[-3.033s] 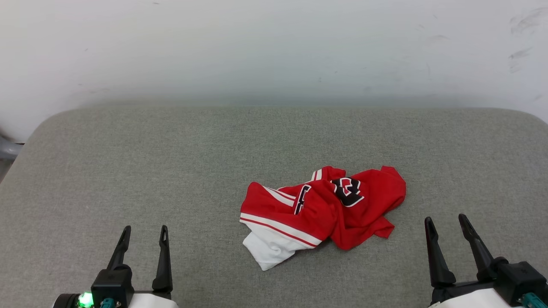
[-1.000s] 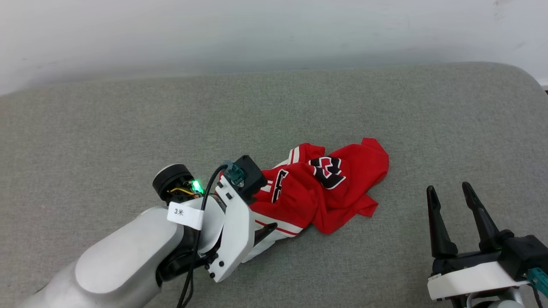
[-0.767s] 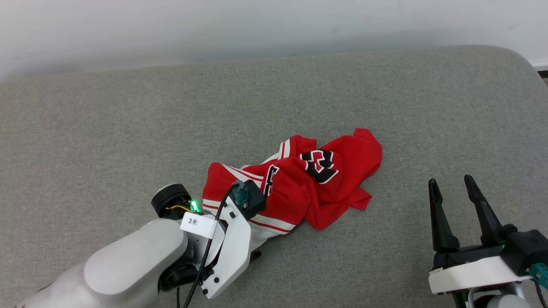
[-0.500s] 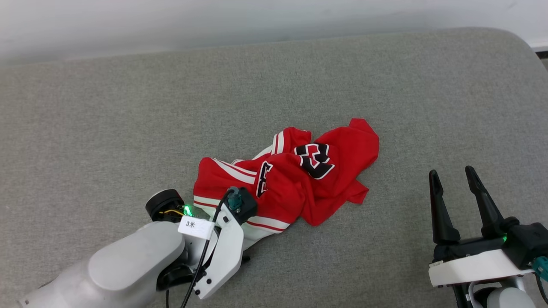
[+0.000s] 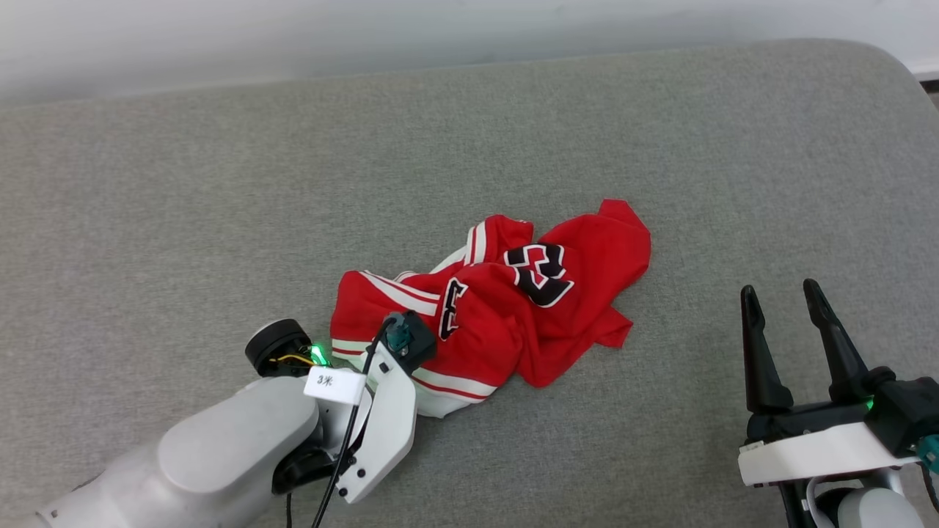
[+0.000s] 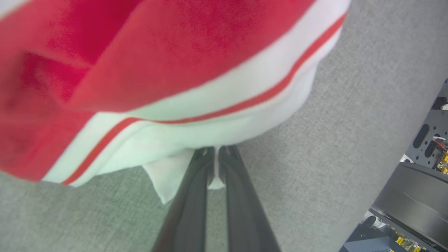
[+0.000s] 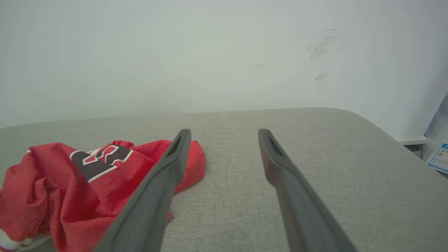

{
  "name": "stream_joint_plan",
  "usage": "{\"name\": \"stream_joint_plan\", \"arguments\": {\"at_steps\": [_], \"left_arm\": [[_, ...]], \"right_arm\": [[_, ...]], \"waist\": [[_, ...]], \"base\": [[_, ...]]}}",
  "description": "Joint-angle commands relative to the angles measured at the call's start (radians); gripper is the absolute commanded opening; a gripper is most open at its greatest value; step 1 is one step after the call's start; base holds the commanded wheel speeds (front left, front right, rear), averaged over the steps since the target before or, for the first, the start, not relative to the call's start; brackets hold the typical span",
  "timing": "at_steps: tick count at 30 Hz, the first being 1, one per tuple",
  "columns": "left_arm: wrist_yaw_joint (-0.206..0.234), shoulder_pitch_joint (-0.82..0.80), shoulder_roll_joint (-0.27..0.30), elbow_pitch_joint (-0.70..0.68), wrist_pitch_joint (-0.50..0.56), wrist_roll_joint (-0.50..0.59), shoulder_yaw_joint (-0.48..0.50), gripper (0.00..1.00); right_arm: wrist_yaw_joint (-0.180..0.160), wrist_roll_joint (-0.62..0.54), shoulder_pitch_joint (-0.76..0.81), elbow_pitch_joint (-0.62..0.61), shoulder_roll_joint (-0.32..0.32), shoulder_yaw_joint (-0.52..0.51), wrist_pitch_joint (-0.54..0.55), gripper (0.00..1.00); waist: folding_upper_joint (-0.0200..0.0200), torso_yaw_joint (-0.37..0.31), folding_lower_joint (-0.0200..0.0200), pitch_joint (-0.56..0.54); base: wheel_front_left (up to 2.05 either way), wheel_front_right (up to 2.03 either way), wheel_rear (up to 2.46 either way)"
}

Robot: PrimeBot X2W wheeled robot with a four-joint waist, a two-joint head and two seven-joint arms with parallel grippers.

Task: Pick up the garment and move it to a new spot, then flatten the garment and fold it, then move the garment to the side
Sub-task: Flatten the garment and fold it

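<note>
The garment (image 5: 513, 323), a red shirt with white striped trim and a black print, lies crumpled in the middle of the grey cushion (image 5: 220, 183). My left arm (image 5: 381, 418) reaches down onto its near-left white part, and the wrist hides the fingers in the head view. In the left wrist view my left gripper (image 6: 216, 150) is shut on a fold of white cloth at the edge of the garment (image 6: 175, 52). My right gripper (image 5: 779, 287) stands open to the right of the garment, apart from it. Between the right gripper (image 7: 224, 132) fingers is bare cushion, with the garment (image 7: 70, 182) to their left.
A pale wall (image 5: 440, 29) runs behind the cushion. The cushion's rounded right corner (image 5: 902, 66) is at the upper right. Parts of my dark base (image 6: 420, 196) show beyond the cushion's near edge. Bare cushion lies left of and behind the garment.
My left wrist has reached out and down to the garment's near-left white edge, and the left jaws have closed on it. The head camera has shifted. The right gripper stays open.
</note>
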Motion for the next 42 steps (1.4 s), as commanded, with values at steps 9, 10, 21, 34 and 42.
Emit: {"name": "stream_joint_plan", "arguments": {"at_steps": [9, 10, 21, 34, 42], "left_arm": [[0.065, 0.008, 0.102, -0.021, -0.291, -0.007, 0.111, 0.0], [0.082, 0.02, 0.125, -0.032, -0.307, -0.016, 0.126, 0.0], [0.239, 0.202, 0.357, -0.111, -0.369, -0.125, 0.208, 0.0], [0.236, 0.42, 0.352, 0.077, -0.392, -0.356, 0.224, 0.0], [0.252, 0.421, 0.274, 0.149, -0.592, -0.322, 0.269, 1.0]], "right_arm": [[-0.001, -0.002, 0.048, -0.002, 0.001, -0.01, -0.003, 1.0], [-0.001, -0.002, 0.05, -0.002, 0.001, -0.009, -0.003, 1.0], [-0.001, -0.014, 0.076, -0.005, 0.001, -0.014, -0.003, 1.0], [-0.001, -0.031, 0.071, -0.007, 0.001, -0.013, -0.003, 1.0], [-0.001, -0.032, 0.087, 0.003, 0.001, -0.013, -0.003, 1.0]], "waist": [[0.0, 0.08, 0.0, -0.077], [0.0, 0.089, 0.0, -0.082], [0.0, 0.153, 0.0, -0.107], [0.0, 0.161, 0.0, -0.083], [0.0, 0.168, 0.0, -0.123]], "base": [[0.0, 0.0, 0.0], [0.0, 0.0, 0.0], [0.0, 0.0, 0.0], [0.0, 0.0, 0.0], [0.0, 0.0, 0.0]]}}
